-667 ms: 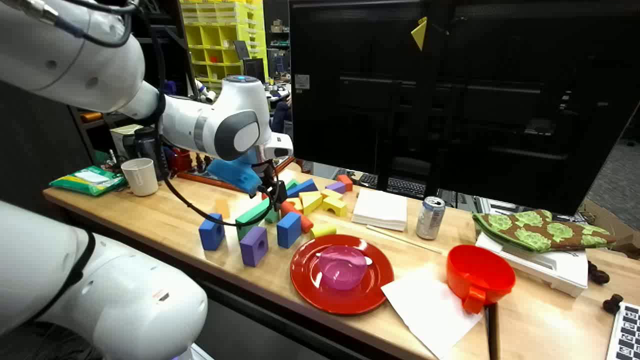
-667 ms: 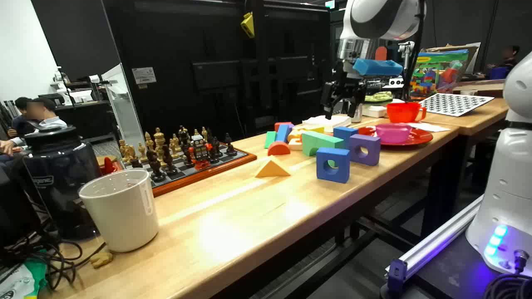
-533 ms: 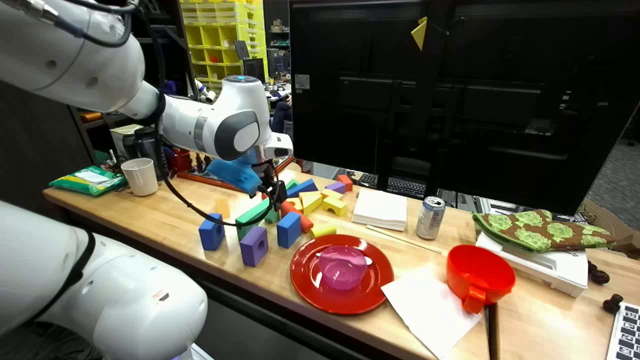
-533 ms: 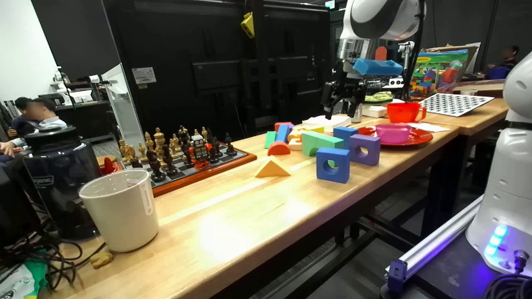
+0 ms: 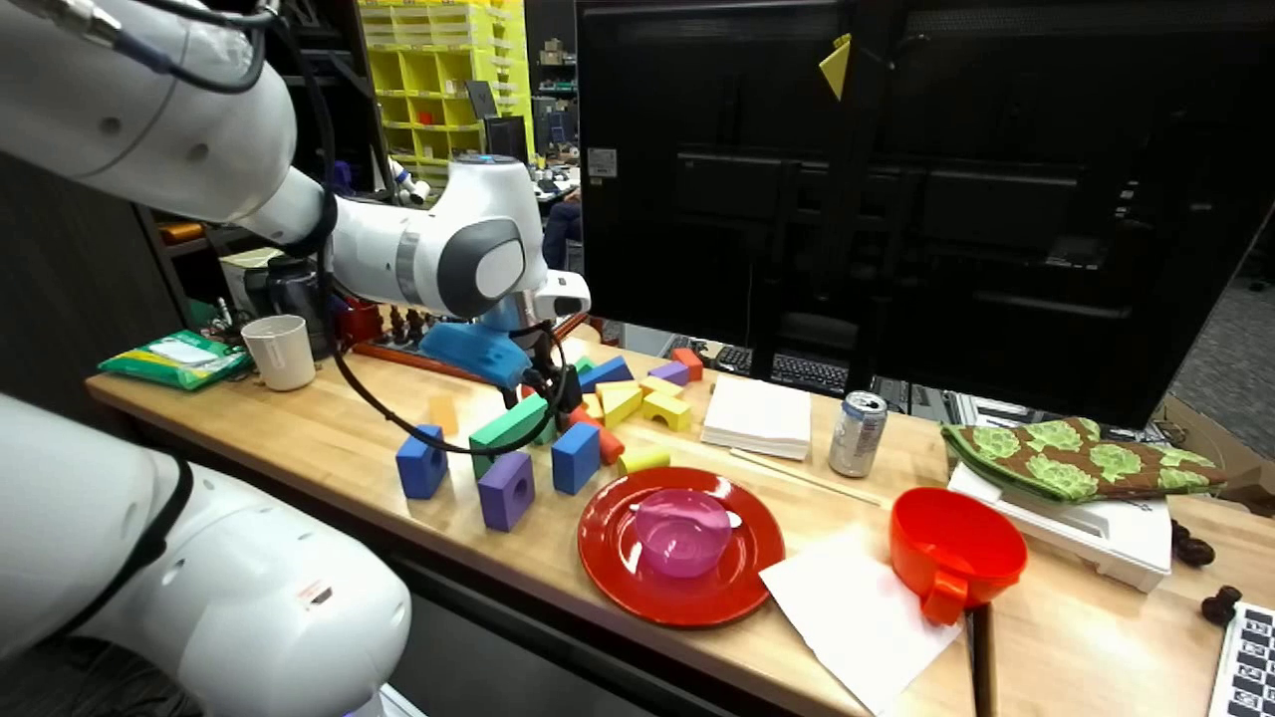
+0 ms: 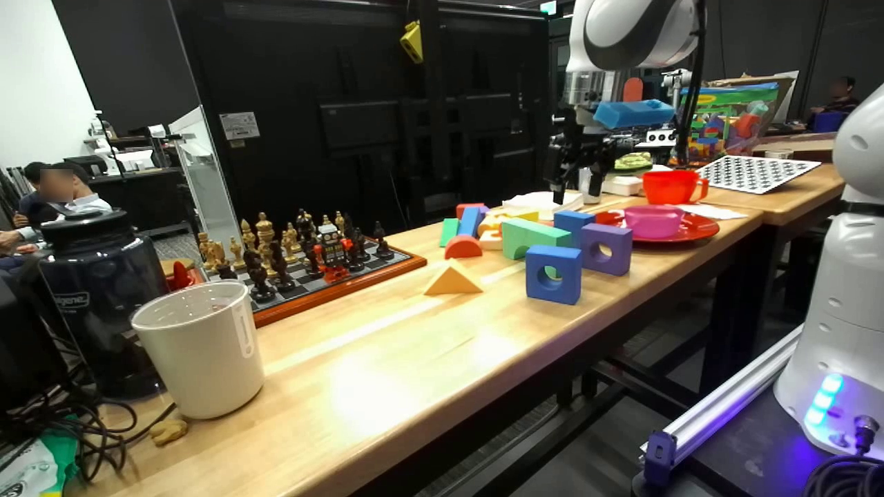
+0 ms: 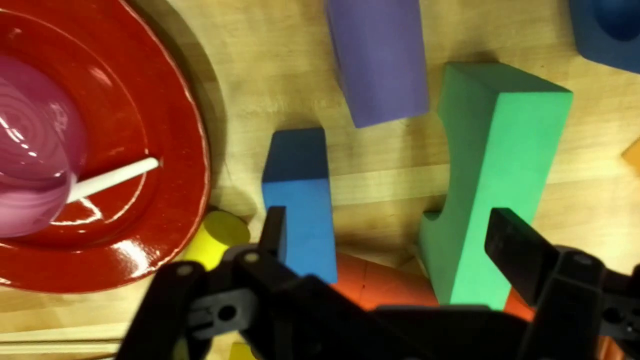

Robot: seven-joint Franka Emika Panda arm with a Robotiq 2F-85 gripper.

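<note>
claw (image 7: 390, 230), 1: jaws spread wide apart, hanging above the desk (image 6: 414, 345); in my wrist view 1 jaw shows over each of the next 2 items.

blue block (image 7: 302, 220), 1: plain, upright on the desk, between the red plate (image 5: 608, 543) and the green arch block (image 7: 510, 160).

green arch block, 1: standing, just beside a red piece (image 7: 395, 287).

yellow cylinder (image 7: 225, 232), 1: just beside the red plate.

purple block (image 5: 493, 495), 1: pierced, upright, toward the desk edge nearest my arm's base (image 6: 822, 331).

blue pierced block (image 6: 535, 266), 1: upright, same edge, farther from the red plate.

red plate, 1: along that edge, carrying 1 pink bowl (image 5: 682, 543) and 1 white utensil (image 7: 117, 176), part hidden.

orange triangle (image 6: 452, 277), 1: set apart from the other blocks.

white paper (image 5: 847, 617), 1: past the red plate; red cup (image 5: 956, 548), 1, overlaps it as i see it.

napkin stack (image 5: 759, 416), 1, and can (image 5: 858, 433), 1: toward the far edge, before the black screen (image 5: 946, 199).

chessboard (image 6: 345, 285), 1: by the far edge.

white mug (image 6: 200, 359), 1: near the desk's end, well apart from the claw.
</note>
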